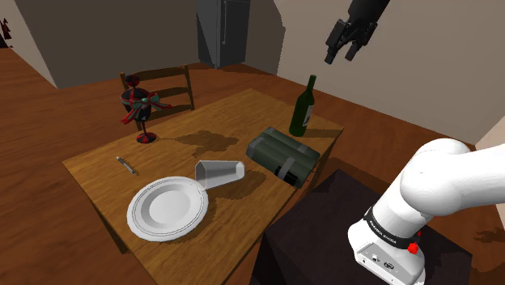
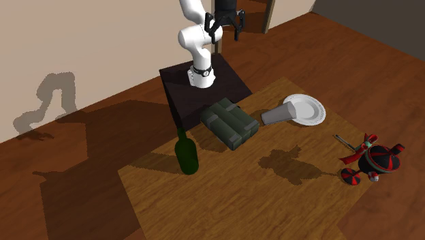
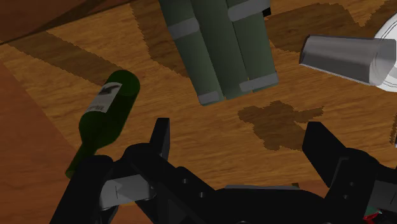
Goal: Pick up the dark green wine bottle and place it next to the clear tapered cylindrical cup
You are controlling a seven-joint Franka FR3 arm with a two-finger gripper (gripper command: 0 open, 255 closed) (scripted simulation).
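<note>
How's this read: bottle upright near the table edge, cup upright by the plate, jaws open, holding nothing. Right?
Not quite: the cup lies on its side, wide end toward the plate; the shoulder view shows it. The bottle is upright near the table edge, jaws open, holding nothing.

Below the gripper stands a wooden table on a brown wooden floor. On its side far from the gripper is a chair; behind are beige walls and a grey cabinet.

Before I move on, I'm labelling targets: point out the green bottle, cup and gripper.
green bottle (image 1: 301,117): shoulder view, on its body.
cup (image 1: 220,172): shoulder view, on its side wall.
gripper (image 1: 341,55): shoulder view, midway between its fingertips.
</note>
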